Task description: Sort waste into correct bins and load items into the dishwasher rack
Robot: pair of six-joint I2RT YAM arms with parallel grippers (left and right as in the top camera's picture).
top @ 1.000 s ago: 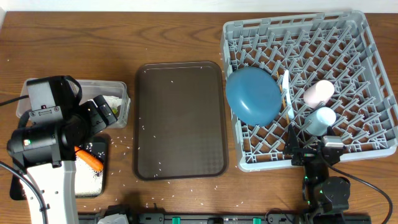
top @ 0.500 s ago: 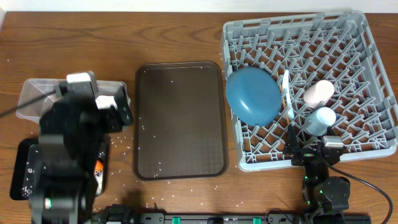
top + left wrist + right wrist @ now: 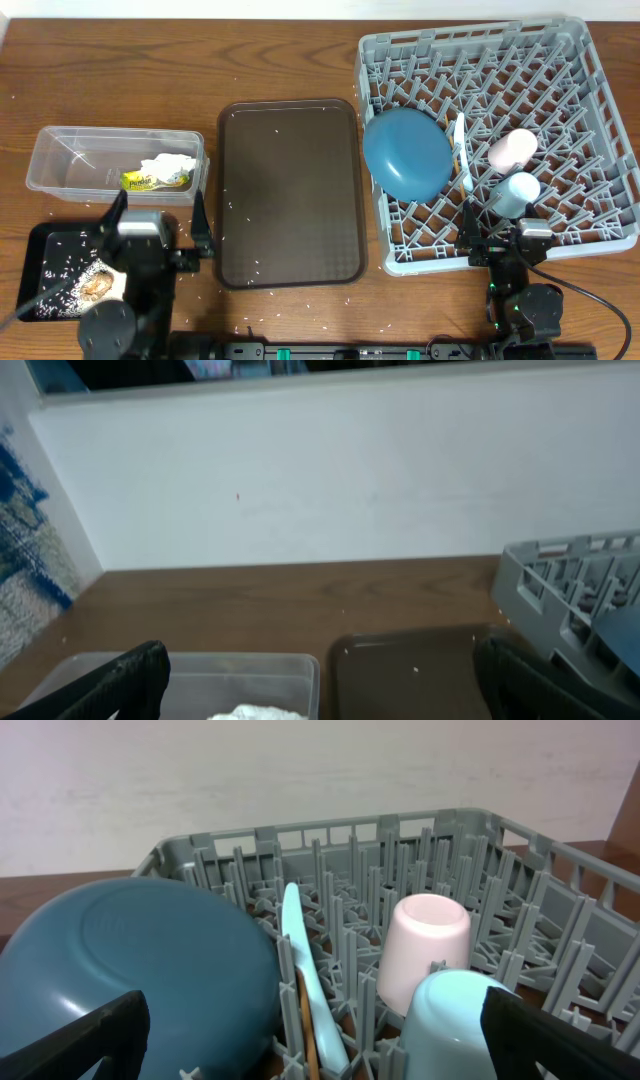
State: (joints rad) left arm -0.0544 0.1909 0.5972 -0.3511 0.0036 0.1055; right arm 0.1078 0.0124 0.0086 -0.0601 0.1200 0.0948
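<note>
The grey rack [image 3: 470, 35] holds the blue bowl [image 3: 407, 152], pale-blue spoon [image 3: 459, 135], chopsticks [image 3: 467, 182], pink cup [image 3: 512, 150] and blue cup [image 3: 515, 192]. The clear tub [image 3: 70, 160] holds the white napkin [image 3: 168, 165] and yellow wrapper [image 3: 143, 181]. The black tray [image 3: 40, 245] holds rice and the brownish lump [image 3: 96, 285]. My left gripper [image 3: 158, 222] is open and empty at the table's front, over the tray's right end. My right gripper [image 3: 497, 238] is open and empty at the rack's front wall. The carrot is not visible.
The dark brown serving tray [image 3: 290, 190] lies between tub and rack, with a few rice grains on it. Rice grains are scattered on the wood around it. The left wrist view shows the tub [image 3: 200, 675] and the brown tray [image 3: 420, 670] ahead.
My left arm has drawn back from over the tub and black tray to the front edge. The carrot seen at the black tray earlier no longer shows. The right arm has not moved.
</note>
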